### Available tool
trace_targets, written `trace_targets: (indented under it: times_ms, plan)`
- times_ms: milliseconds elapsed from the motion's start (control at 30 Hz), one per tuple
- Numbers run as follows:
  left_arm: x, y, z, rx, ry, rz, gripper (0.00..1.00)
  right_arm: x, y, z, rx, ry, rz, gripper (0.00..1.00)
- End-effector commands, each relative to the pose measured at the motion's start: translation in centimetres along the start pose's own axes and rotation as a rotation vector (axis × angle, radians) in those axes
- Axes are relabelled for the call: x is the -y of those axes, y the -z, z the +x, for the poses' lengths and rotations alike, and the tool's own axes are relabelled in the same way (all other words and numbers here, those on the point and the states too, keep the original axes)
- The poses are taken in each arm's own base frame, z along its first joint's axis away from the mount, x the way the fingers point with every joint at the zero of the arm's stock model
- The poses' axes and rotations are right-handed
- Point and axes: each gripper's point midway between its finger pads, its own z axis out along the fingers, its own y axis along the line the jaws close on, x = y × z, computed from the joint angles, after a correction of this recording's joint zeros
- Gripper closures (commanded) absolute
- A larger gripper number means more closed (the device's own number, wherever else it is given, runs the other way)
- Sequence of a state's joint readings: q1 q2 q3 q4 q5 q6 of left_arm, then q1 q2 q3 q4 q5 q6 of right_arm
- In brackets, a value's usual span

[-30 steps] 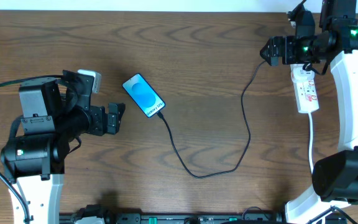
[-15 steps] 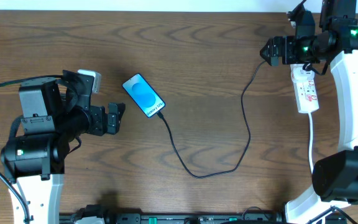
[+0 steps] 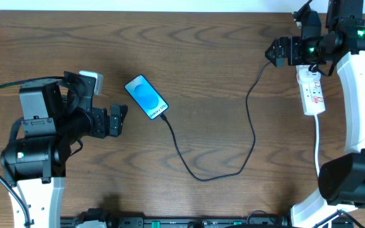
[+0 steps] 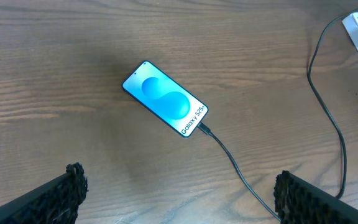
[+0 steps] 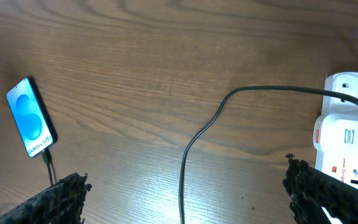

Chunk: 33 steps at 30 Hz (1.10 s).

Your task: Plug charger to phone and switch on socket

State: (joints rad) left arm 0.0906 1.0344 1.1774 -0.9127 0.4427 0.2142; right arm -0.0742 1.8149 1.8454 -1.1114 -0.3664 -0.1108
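Wood-grain table (image 3: 201,76), dark brown, with both arms over it. Left gripper (image 3: 120,120): jaws spread wide, nothing between them. Right gripper (image 3: 270,52): jaws likewise wide apart, empty. Socket (image 3: 312,92) lies flat just beside the right gripper, behind its fingertips and partly under the arm; in the right wrist view it sits by one finger. Switch position unreadable. Phone (image 3: 146,97) lies face up, screen lit, near the left gripper, just ahead of its fingertips, not touching them. Charger (image 3: 253,136) runs from the socket end, passes ahead of the right gripper and loops across the table; its plug tip meets the phone's lower edge.
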Motion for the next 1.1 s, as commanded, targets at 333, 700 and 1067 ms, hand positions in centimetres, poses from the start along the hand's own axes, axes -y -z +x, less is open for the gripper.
trace_targets:
  times_ms: [333,700,1067]
  plan:
    - [0.0,0.0,-0.1,0.001,-0.010,0.006,0.02,-0.2,2.2,-1.4,0.079,0.037,0.046,0.01]
    - [0.0,0.0,-0.1,0.001,-0.010,0.006,0.02,-4.0,8.8,-2.6,0.281,0.295,0.083,0.01]
    - [0.0,0.0,-0.1,0.001,-0.010,0.006,0.02,-5.5,11.9,1.2,0.532,0.390,0.127,0.01]
